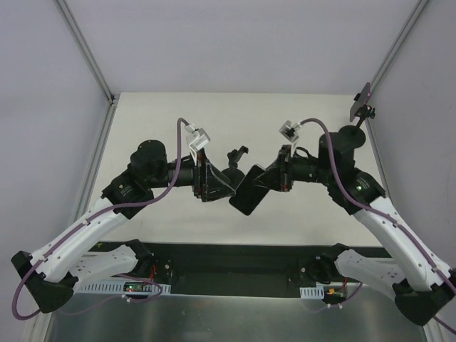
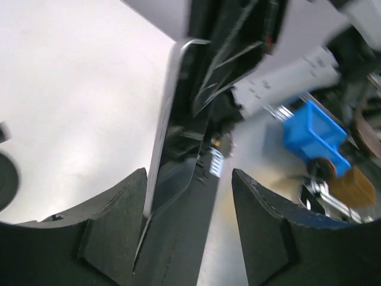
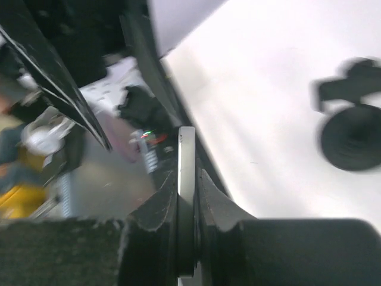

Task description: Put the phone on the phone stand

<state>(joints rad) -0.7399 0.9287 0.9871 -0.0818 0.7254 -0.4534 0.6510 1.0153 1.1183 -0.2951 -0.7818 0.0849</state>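
Observation:
The phone [image 1: 249,190] is a black slab with a silver edge, held tilted above the middle of the table. My right gripper [image 1: 274,178] is shut on one end of it; the right wrist view shows its jaws [image 3: 186,179] clamped on the phone's thin edge [image 3: 186,146]. My left gripper [image 1: 217,184] is open around the other end. In the left wrist view the phone [image 2: 164,131] lies against the left finger [image 2: 113,208], with a gap to the right finger [image 2: 268,220]. The phone stand [image 1: 236,154], small and black with a round base, sits just behind; it also shows in the right wrist view [image 3: 354,134].
The white table [image 1: 164,114] is closed in by pale walls at left, right and back. A black clamp on a post [image 1: 363,105] stands at the back right corner. A dark strip [image 1: 228,265] with the arm bases runs along the near edge.

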